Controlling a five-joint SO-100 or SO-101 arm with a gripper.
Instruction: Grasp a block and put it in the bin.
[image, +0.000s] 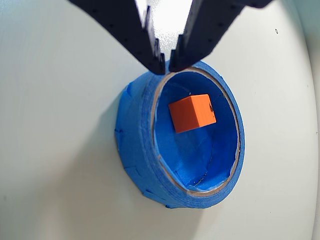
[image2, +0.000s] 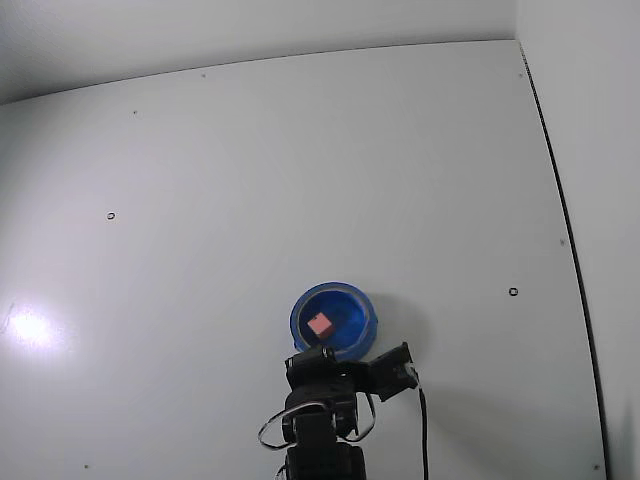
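The block (image: 192, 113) lies inside the bin (image: 134, 145), which sits on the table (image2: 300, 180). In the wrist view, the gripper (image: 166, 64) hangs above the bin's upper rim. In the fixed view, the arm (image2: 322, 420) stands just below the bin.

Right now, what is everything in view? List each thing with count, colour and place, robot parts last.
block: one, orange in the wrist view, pink-red in the fixed view, lying inside the bin, free of the gripper.
bin: one, blue, round and shallow, on the table in front of the arm.
table: one, white, with a few small dark marks.
cable: one, black, running beside the arm in the fixed view.
arm: one, black, at the bottom edge of the fixed view.
gripper: one, black, tips nearly together over the bin's rim, holding nothing.
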